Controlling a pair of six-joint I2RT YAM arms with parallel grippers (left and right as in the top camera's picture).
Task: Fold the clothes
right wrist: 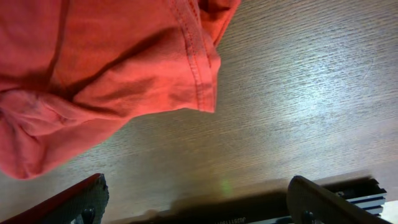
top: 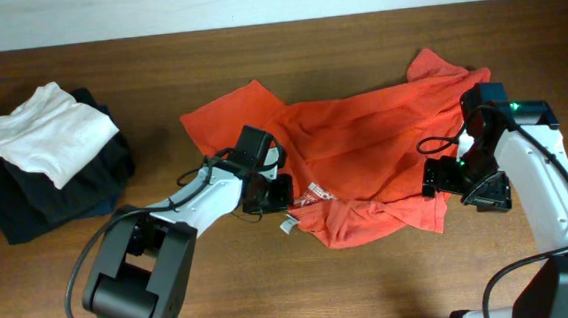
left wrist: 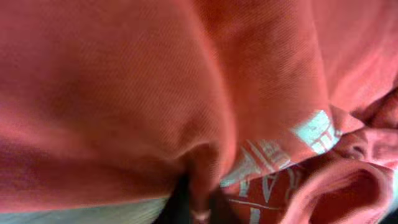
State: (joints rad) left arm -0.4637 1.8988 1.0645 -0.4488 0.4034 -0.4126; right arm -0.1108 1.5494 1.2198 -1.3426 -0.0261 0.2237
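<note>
Evidently, the left end effector is clamped on a pinch of the red-orange T-shirt, while the right end effector is held wide apart over bare worktop, beside the hem. The T-shirt is spread crumpled mid-worktop, with its white lettering partly shown.

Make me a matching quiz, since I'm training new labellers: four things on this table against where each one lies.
Things:
1 T-shirt
2 white garment
3 black garments
4 right claw

Places:
a beneath the white one
b crumpled mid-table
c open at the shirt's right edge
d folded on top, far left

Pairs: 1-b, 2-d, 3-a, 4-c
</note>
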